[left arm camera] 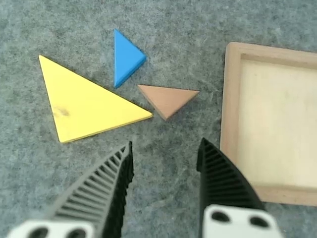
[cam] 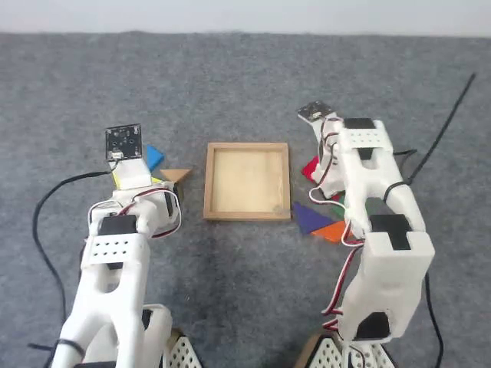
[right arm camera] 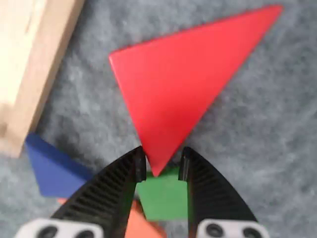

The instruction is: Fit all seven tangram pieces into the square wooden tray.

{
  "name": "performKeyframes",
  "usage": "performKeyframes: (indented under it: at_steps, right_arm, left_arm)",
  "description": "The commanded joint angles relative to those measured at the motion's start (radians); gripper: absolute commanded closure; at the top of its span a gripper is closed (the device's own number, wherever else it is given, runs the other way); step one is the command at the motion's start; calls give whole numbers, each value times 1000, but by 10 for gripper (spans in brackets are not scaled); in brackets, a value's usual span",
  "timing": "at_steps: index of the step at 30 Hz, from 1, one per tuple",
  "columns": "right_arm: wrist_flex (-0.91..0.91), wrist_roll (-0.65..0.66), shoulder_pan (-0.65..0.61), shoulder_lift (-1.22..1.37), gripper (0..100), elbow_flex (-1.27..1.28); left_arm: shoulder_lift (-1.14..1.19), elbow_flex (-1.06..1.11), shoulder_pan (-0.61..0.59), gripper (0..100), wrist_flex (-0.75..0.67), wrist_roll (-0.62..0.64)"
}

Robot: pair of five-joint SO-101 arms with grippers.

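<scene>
Both gape: left pincer (left arm camera: 166, 153) empty, right pincer (right arm camera: 162, 163) straddling one tip of red triangle (right arm camera: 183, 84); we judge it stiff, light, best pinched across its edges.

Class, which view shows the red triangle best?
The right wrist view: the red triangle lies whole and close, one corner between the open jaws of the right gripper. In the high view, an arm hides most of it.

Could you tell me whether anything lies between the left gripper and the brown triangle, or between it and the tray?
Nothing visible does. The open left gripper hangs over carpet short of the brown triangle. Only carpet separates that from the tray; the yellow triangle and blue triangle lie on its other side.
</scene>
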State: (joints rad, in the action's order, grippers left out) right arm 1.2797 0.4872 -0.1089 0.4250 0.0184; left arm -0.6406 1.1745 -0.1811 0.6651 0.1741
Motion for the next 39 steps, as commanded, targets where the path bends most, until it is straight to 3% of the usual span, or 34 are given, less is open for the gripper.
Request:
performKeyframes:
  at_steps: [1, 8, 12, 21, 28, 39]
  right_arm:
    - [108, -46, 1, -81, 842, -117]
    - [208, -522, -99, -99, 693, -215]
    - [137, -644, -170, -51, 632, -216]
    - [5, -761, -199, 67, 612, -219]
    - [-85, -764, -186, 97, 614, -218]
    - [-85, -760, -120, 194, 615, -301]
  left_arm:
    - [-29, -8, 8, 795, -5, -15]
    - [-29, -1, 8, 795, -18, -15]
    - [-29, 1, 5, 795, -17, -15]
    - [-31, 2, 2, 795, -15, -14]
    - [-31, 4, 6, 795, -17, -14]
    - [-31, 4, 8, 795, -17, -14]
